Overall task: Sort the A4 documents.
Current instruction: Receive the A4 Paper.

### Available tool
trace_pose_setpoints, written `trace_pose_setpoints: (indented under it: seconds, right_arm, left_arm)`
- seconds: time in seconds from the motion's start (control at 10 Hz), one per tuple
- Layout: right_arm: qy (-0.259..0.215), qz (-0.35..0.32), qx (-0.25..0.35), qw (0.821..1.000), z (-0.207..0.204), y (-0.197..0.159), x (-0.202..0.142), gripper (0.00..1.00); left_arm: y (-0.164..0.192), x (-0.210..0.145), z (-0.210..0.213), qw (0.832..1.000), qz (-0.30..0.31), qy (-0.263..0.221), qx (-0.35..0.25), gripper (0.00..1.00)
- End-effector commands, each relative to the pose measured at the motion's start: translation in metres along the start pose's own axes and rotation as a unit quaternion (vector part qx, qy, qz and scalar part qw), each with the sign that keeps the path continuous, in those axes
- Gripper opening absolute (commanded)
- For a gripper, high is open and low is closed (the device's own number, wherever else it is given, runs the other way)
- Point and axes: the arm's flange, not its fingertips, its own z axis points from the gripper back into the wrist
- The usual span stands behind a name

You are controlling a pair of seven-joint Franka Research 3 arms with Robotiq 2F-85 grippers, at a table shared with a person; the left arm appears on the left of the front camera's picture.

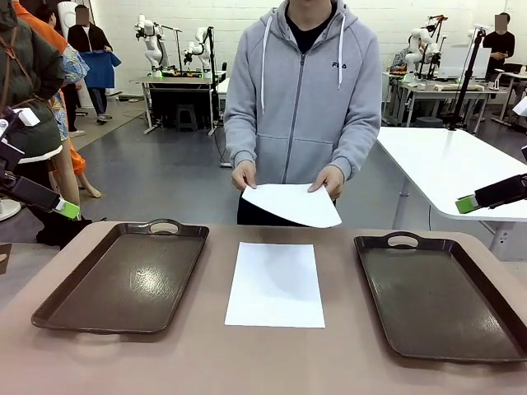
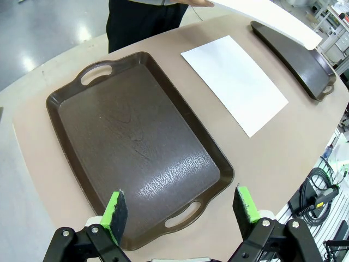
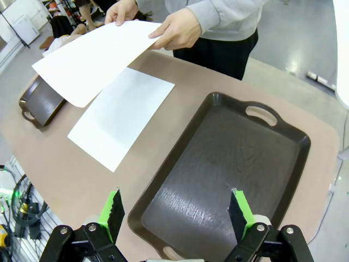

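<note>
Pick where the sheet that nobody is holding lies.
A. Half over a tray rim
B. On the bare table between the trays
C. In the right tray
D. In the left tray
B: the sheet lies flat on the table, between the left tray and the right tray and touching neither, while the person holds the other sheet above the far edge.

A4 sheet (image 1: 275,284) flat between left tray (image 1: 123,280) and right tray (image 1: 436,300)
</note>
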Motion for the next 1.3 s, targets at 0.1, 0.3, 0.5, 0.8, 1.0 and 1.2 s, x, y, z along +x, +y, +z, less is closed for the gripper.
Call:
trace_pose_setpoints:
  seconds: [0.1,0.3,0.5,0.8,1.0,1.2]
  right_arm:
    - [-0.002,-0.003,0.010,1.000,-0.0019,-0.0005,-0.0004,1.00]
    - [-0.002,-0.003,0.010,1.000,-0.0019,-0.0005,-0.0004,1.00]
    - [-0.002,-0.003,0.010,1.000,-0.0019,-0.0005,-0.0004,1.00]
    - [-0.002,-0.003,0.010,1.000,-0.0019,-0.0005,-0.0004,1.00]
    - [-0.002,-0.003,0.010,1.000,-0.0019,-0.0005,-0.0004,1.00]
    - [-0.002,-0.003,0.010,1.000,-0.0019,-0.0005,-0.0004,1.00]
  left_arm:
    - [0.0010,0.0013,-0.0006,1.000,-0.001,-0.007,-0.002,1.00]
    - [0.0010,0.0013,-0.0006,1.000,-0.001,-0.007,-0.002,1.00]
    - [0.0010,0.0013,-0.0006,1.000,-0.001,-0.007,-0.002,1.00]
    - [0.0010,0.0013,-0.0006,1.000,-0.001,-0.007,-0.002,1.00]
    - [0.0010,0.0013,-0.0006,1.000,-0.001,-0.007,-0.002,1.00]
    - [0.0010,0.0013,-0.0006,1.000,-0.001,-0.007,-0.002,1.00]
